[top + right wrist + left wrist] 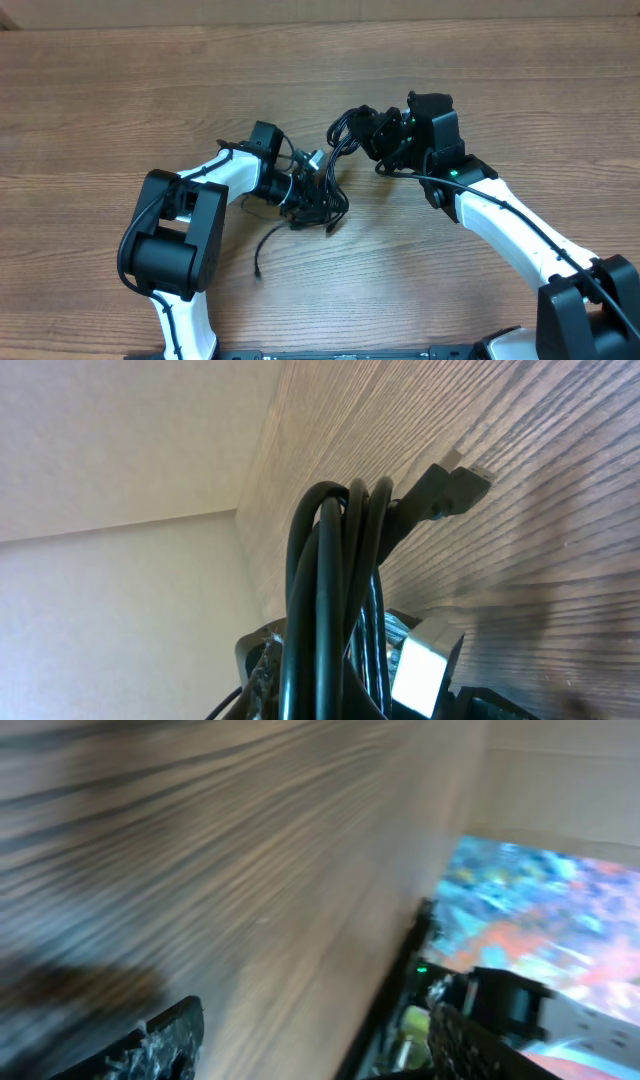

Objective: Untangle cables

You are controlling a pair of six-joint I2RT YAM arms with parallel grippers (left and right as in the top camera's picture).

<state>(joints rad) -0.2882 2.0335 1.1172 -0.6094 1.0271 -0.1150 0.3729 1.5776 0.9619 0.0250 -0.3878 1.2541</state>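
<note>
**Desk:** So, left to right, what does the frame show?

**Photographer:** On a wood-grain table (100, 90), the left gripper (297, 190) sits at the edge of a dark knot of cables (322, 197) near the middle. Its own camera is blurred, but its fingers (165, 1035) stand apart with only wood showing between them, so I read it as open and holding nothing. One loose end (264, 248) trails from the knot toward the front of the table.

**Desk:** And on the right?

**Photographer:** The right gripper (385, 145) is clamped on the cables. Several loops rise out of it, bunched together, and a plug (452, 485) juts from the top. From above, a strand runs from that raised bunch down to the knot beside the left arm.

**Desk:** How far along is the job?

**Photographer:** Early, by my reading. No cord lies fully apart from the others. One part of the bundle is lifted and the rest sits snarled on the wood. Every cable has yet to be separated. That trailing end is the only part that looks free.
</note>
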